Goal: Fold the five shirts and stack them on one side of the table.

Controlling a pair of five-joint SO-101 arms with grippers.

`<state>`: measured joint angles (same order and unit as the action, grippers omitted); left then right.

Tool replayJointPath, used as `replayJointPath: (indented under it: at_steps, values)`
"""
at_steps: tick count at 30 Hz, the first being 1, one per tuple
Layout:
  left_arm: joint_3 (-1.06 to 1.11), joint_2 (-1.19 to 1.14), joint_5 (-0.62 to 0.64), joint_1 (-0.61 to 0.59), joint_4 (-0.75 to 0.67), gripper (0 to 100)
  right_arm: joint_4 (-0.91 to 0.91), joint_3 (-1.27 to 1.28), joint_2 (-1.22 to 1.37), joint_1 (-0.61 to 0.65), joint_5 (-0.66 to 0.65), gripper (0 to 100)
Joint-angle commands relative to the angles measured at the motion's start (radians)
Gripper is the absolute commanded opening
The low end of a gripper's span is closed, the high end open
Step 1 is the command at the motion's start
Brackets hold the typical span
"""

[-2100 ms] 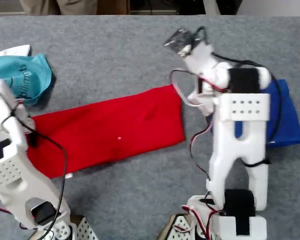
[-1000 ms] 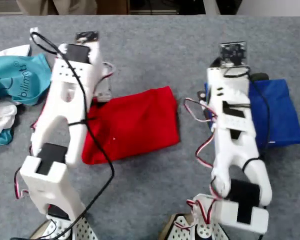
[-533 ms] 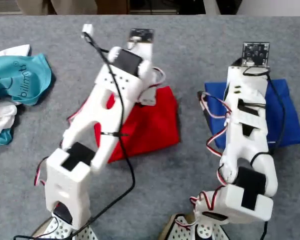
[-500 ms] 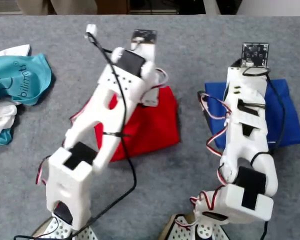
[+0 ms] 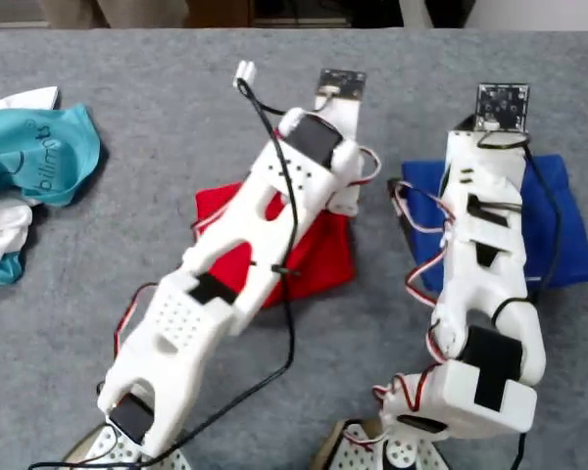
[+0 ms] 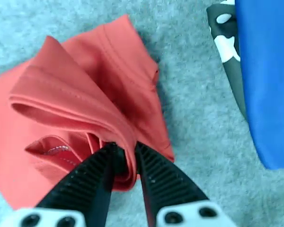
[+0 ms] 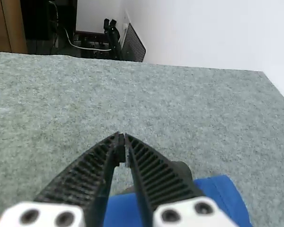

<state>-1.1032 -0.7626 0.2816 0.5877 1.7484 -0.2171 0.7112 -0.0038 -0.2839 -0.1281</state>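
The red shirt lay stretched long across the worktop two seconds ago. Now it is a short bundle, because the left arm has swept its far end across towards the blue shirt. In the left wrist view, the left gripper has its jaws pinched tight on a thick gather of red cloth. The layers arch up in loose loops and do not lie flat. We judge the fold as made but untidy. The cloth is not yet released or pressed down, and the red shirt sits just beside the blue one, not on it.

The right arm has pulled back from the red shirt's corner and has hung unmoving over the blue shirt for the last half second. The right gripper has its jaws drawn almost together on nothing, above the blue cloth.

A black-and-white cloth, perhaps another folded shirt, peeks out from under the blue shirt's edge. At the worktop's far left lie a crumpled teal shirt and a white shirt, both unfolded.

We think the right arm is what stands in the way: it covers the very stack the red shirt must join. In the high view, the left arm itself hides much of the red bundle.
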Motion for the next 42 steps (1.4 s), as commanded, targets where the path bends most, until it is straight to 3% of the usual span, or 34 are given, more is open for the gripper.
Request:
replayJointPath:
  at_steps: [1,5,12,15,18,21,23,29,35,39,42]
  values:
    - [-0.12,-0.041,0.032,0.006,0.009,2,-0.017,-0.073,-0.007,-0.008,0.012,0.5]
    - [-0.172,-0.096,0.046,0.005,0.009,4,-0.017,-0.073,-0.005,-0.008,0.012,0.5]
    - [-0.213,-0.088,0.216,-0.084,0.011,26,-0.014,-0.074,-0.004,-0.007,0.006,0.5]
    - [-0.27,-0.042,0.219,-0.16,0.011,23,-0.006,-0.076,-0.002,-0.007,0.006,0.5]
    - [-0.304,0.027,0.219,-0.264,0.011,13,0.117,-0.105,-0.027,0.013,0.005,0.5]
    - [-0.279,0.104,0.203,-0.39,0.012,1,0.39,-0.205,-0.084,0.062,-0.057,0.5]
    - [-0.224,0.159,0.152,-0.462,0.012,3,0.598,-0.302,-0.114,0.117,-0.126,0.5]
    - [0.12,0.406,-0.012,-0.667,0.014,2,1.106,-0.63,-0.119,0.329,-0.236,0.5]
    - [0.611,0.688,-0.127,-0.838,-0.023,2,1.339,-0.78,-0.096,0.533,-0.341,0.5]
    - [1.051,0.832,-0.184,-0.901,-0.261,2,1.367,-0.825,0.035,0.615,-0.353,0.5]
    - [1.402,0.868,-0.184,-0.922,-0.591,2,1.432,-0.909,0.163,0.674,-0.353,0.5]
